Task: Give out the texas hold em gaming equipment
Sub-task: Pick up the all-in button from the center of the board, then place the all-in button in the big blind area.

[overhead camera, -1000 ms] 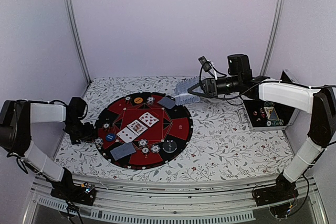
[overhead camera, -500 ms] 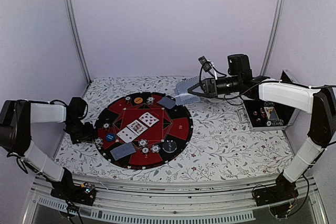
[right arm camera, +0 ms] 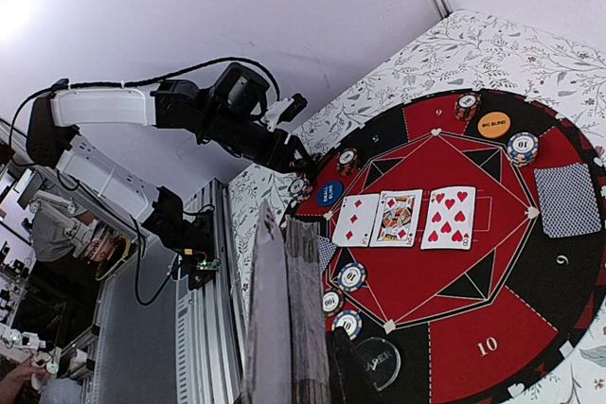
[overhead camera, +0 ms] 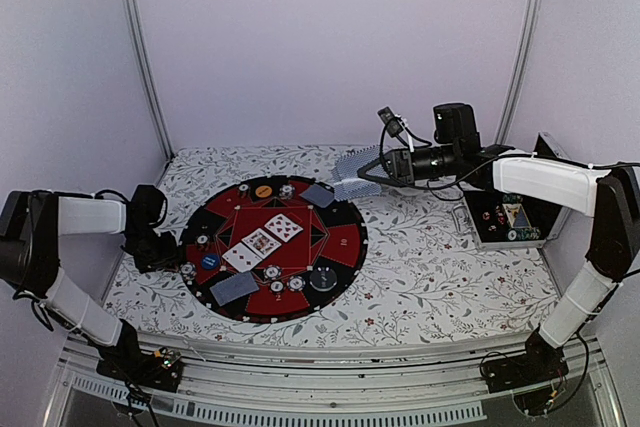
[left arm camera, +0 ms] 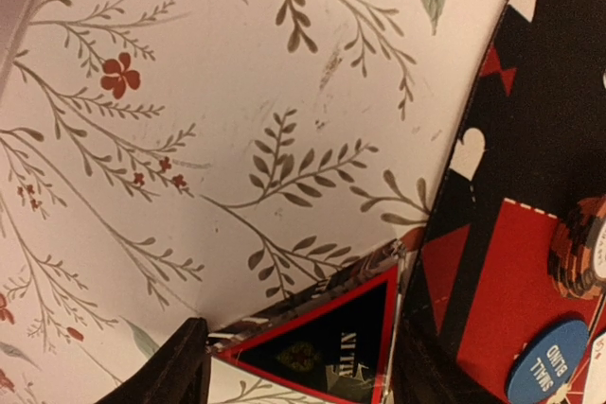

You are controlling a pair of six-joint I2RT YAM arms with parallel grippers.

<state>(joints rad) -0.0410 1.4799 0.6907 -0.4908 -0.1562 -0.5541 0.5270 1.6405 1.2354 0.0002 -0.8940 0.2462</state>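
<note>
The red-and-black mat (overhead camera: pixel 340 242) carries three face-up cards (overhead camera: pixel 262 240), face-down grey-blue cards at the far side (overhead camera: pixel 318 194) and near side (overhead camera: pixel 234 289), an orange chip (overhead camera: pixel 263 190), a blue chip (overhead camera: pixel 209 261) and several striped chips (overhead camera: pixel 272 272). My right gripper (overhead camera: pixel 362 179) is shut on a deck of grey-blue cards (overhead camera: pixel 350 167), held above the mat's far right edge; the deck's edge (right arm camera: pixel 308 309) shows at the bottom of the right wrist view. My left gripper (overhead camera: pixel 168 255) is low at the mat's left rim, shut on a black-and-red triangular "ALL IN" token (left arm camera: pixel 331 342).
An open box (overhead camera: pixel 508 217) with chips and cards stands at the right. A clear round dealer button (right arm camera: pixel 379 361) lies on the mat's near side. A blue "small blind" chip (left arm camera: pixel 547 361) and a chip stack (left arm camera: pixel 582 253) sit close to my left gripper. Frame posts stand at both back corners.
</note>
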